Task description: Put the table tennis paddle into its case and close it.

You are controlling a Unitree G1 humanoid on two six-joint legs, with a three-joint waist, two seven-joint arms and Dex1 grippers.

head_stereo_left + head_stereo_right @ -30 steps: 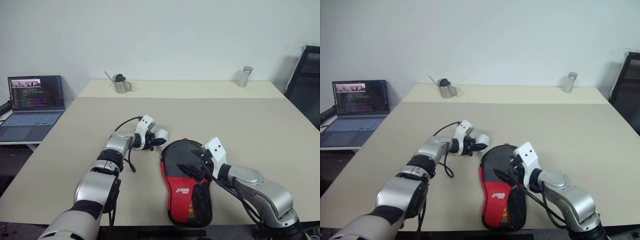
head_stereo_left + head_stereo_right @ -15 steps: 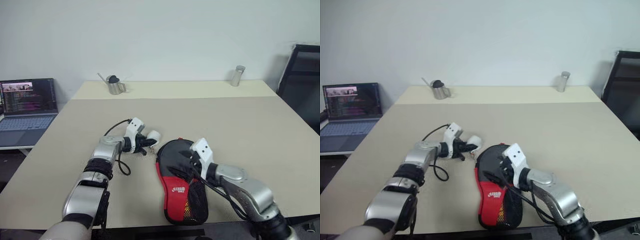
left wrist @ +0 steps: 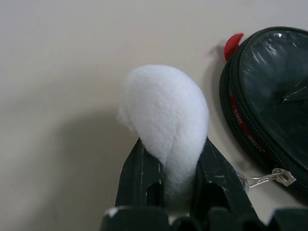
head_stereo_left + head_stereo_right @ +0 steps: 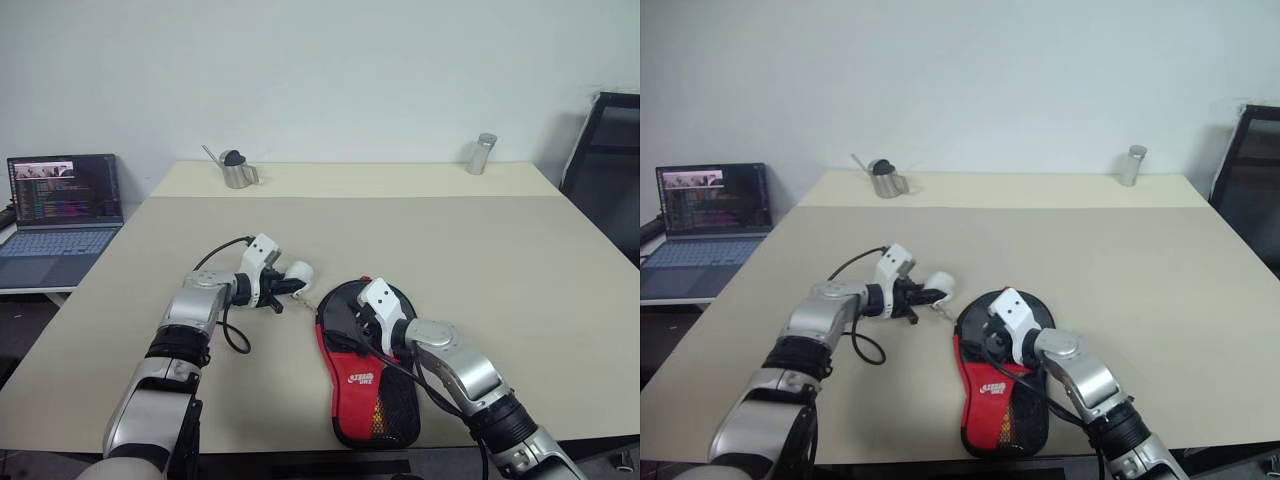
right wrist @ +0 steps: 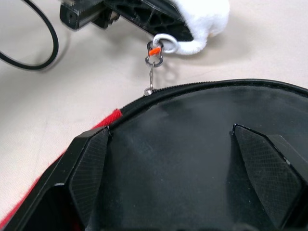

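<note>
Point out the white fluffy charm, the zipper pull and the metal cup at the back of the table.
charm (image 3: 166,118), left wrist view, middle of the white fluff
zipper pull (image 5: 150,83), right wrist view, the thin metal link above the case's zip
metal cup (image 4: 237,173), left eye view, its side wall

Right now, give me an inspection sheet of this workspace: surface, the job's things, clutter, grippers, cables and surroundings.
Surface: beige table, bare around the work.
Job's things: the case lies flat near the front edge, black with a red panel and mesh pocket; its white ball charm hangs off the zip pull. Paddle: hidden from view, so cannot tell whether it is in the case.
Clutter: metal pitcher and metal canister at the far edge.
Grippers: left gripper shut on the ball charm; right gripper open, fingers spread over the case's black top.
Cables: black cable looping from the left wrist.
Surroundings: open laptop on a side table to the left, dark chair to the right, white wall.
</note>
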